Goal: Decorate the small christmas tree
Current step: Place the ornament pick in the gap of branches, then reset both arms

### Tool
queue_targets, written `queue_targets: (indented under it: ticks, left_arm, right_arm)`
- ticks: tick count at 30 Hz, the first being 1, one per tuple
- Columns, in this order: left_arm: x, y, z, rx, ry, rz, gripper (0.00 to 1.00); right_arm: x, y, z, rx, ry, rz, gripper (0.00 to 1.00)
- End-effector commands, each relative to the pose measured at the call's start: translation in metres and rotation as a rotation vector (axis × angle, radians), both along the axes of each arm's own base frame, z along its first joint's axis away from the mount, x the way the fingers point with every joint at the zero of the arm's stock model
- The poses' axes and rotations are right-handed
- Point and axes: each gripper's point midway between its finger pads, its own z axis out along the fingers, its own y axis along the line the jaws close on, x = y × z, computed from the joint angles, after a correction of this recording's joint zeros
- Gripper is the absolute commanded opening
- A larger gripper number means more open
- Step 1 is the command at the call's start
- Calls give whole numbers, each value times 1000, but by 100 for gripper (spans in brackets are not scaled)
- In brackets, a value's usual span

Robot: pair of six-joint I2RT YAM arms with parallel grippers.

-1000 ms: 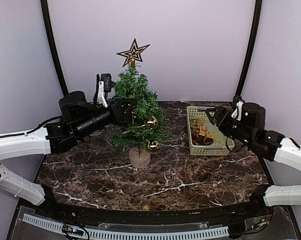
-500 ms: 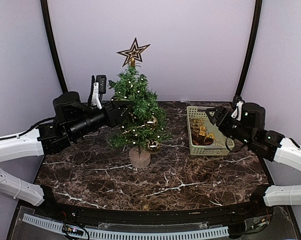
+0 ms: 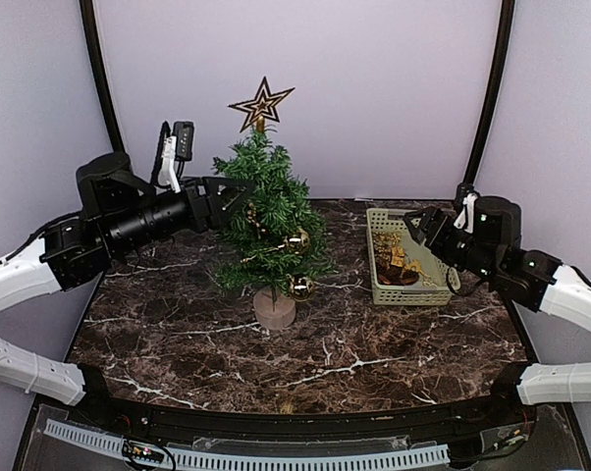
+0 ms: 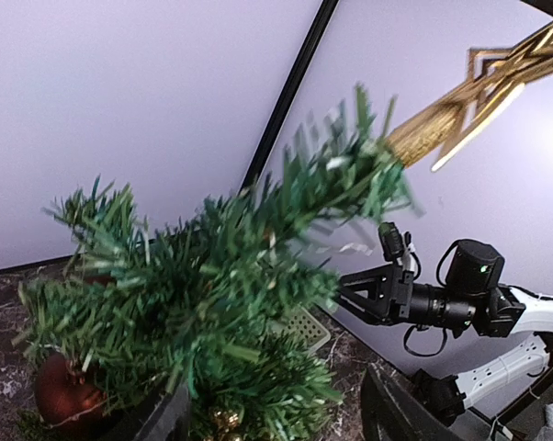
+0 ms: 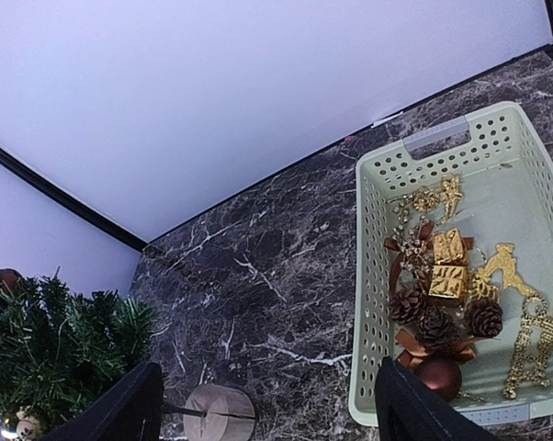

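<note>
**Item 1, the small christmas tree** (image 3: 271, 221): dark green and bristly, upright on a round tan stump base (image 3: 275, 309), left of centre on the dark marble table (image 3: 325, 358). It carries a gold star topper (image 3: 261, 103) at the tip. Two gold baubles hang on its right side, one mid-height (image 3: 297, 240) and one low (image 3: 299, 287). The left wrist view shows a dark red bauble (image 4: 63, 395) among the lower branches.

**Item 2, left gripper** (image 3: 229, 196): raised at the tree's upper left flank, level with the branches below the star. It is released, fingers part open. In the wrist view foliage lies between them but is not pinched.

**Item 3, right gripper** (image 3: 417, 232): raised over the basket's far right part, well apart from the tree. It is released, fingers (image 5: 129, 409) wide apart with nothing between them.

**Item 4, pale green perforated basket** (image 3: 376, 285): on the table to the right of the tree, apart from it. Contents:
- pine cones (image 5: 437, 323)
- small gold gift boxes (image 5: 448, 266)
- a brown-red bauble (image 5: 439, 377)
- flat gold glitter ornaments (image 5: 534, 344)
</note>
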Motion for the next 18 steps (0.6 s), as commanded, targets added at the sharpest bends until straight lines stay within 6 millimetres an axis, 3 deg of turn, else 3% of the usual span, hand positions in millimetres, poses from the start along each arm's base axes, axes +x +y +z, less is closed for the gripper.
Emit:
queue_targets:
  ticks: [1,2,9,12,18]
  left_arm:
    - [-14,12,34,46,5,-27,66]
    - [-13,15,25,82,45,-21,66]
    - [-11,36,14,111,161,-7,69]
    - [3,55,4,129,227,13,70]
    - [25,82,-3,207,276,78,72]
  right_arm:
    - [5,-7,26,-114,-51,-8,80]
    - [6,-7,27,-135,-48,-7,81]
    - [8,-13,34,-223,-53,-8,86]
    - [12,-14,40,-275,-68,20,95]
    - [35,-8,34,-389,-24,128,99]
